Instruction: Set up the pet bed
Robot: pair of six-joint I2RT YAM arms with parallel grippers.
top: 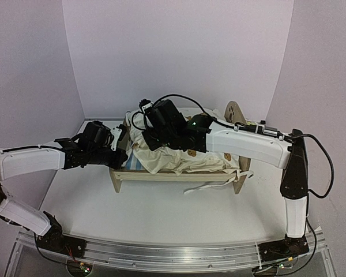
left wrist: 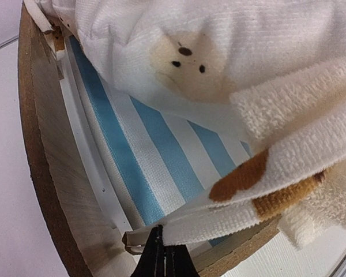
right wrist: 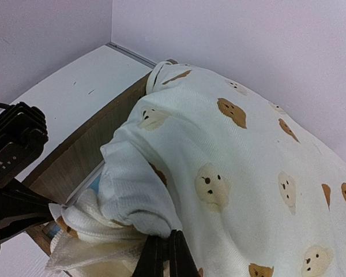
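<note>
Top external view: both claws are pinched on the bear-print cushion [top: 161, 157] near the left end of the pet bed [top: 161, 176].

The pet bed sits mid-table, its long axis running left to right. The left claw [left wrist: 161, 245], jaws closed, seems to nip a tie strap at the cushion's corner over the striped base [left wrist: 161, 150], just inside the end board [left wrist: 52, 173]; its arm reaches in low from the left and is the nearer one. The right claw [right wrist: 166, 242], jaws closed on a cushion fold, comes from the right with its forearm stretched along the bed. A spreading pull would probably run leftward along that axis.
</note>
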